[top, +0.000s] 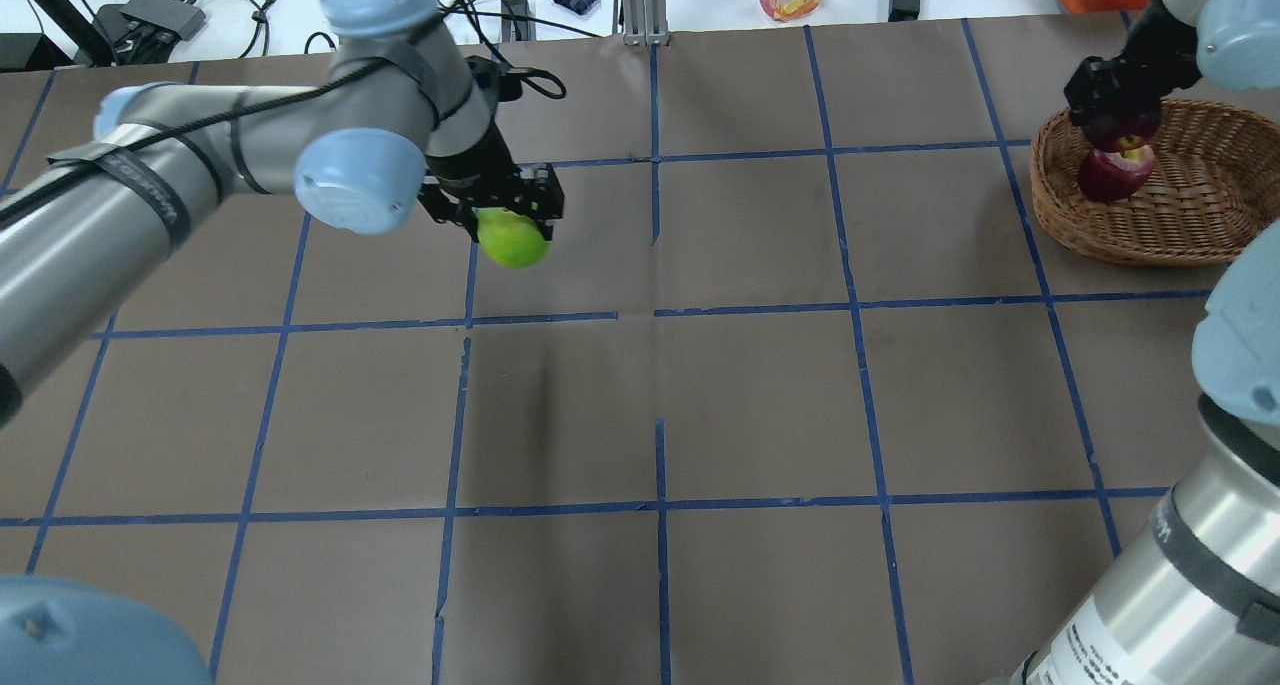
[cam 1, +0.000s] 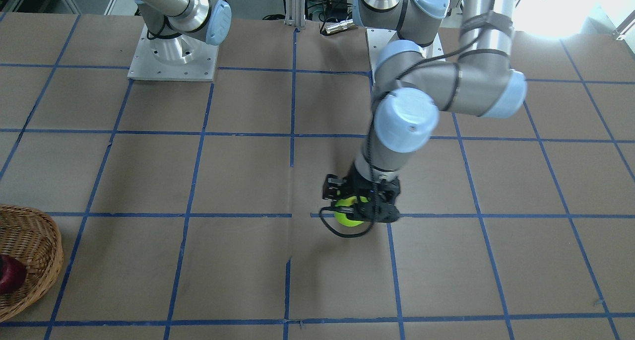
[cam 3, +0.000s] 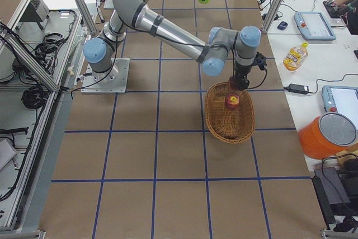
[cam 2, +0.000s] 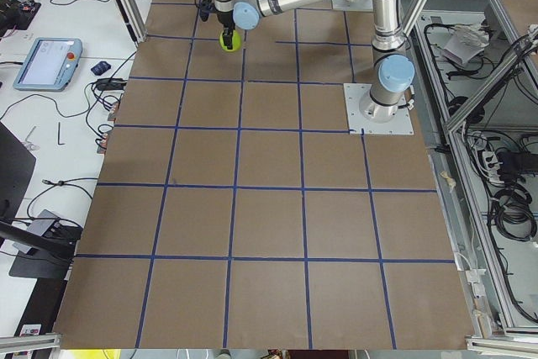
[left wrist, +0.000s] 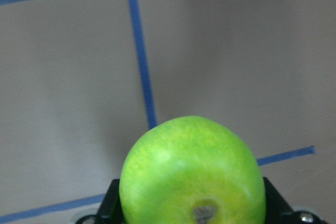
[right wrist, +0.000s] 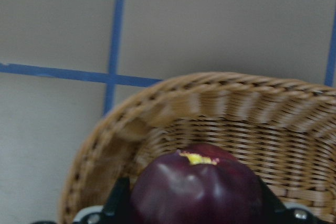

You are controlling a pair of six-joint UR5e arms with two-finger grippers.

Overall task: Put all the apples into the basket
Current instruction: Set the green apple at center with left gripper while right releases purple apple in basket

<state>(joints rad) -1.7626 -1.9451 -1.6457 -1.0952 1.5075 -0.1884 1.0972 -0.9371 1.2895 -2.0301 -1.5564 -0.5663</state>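
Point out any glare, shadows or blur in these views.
Exterior front-facing: glare whites out the top right corner. Overhead exterior: a soft shadow lies on the table near the green apple. Right wrist-mounted: the dark apple sits close to the lens and looks blurred, and the basket rim is smeared. Left wrist-mounted: evenly lit, no glare.

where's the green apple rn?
Overhead view, left-centre: the green apple is gripped in the left hand, above the table, far from the basket at the right edge.
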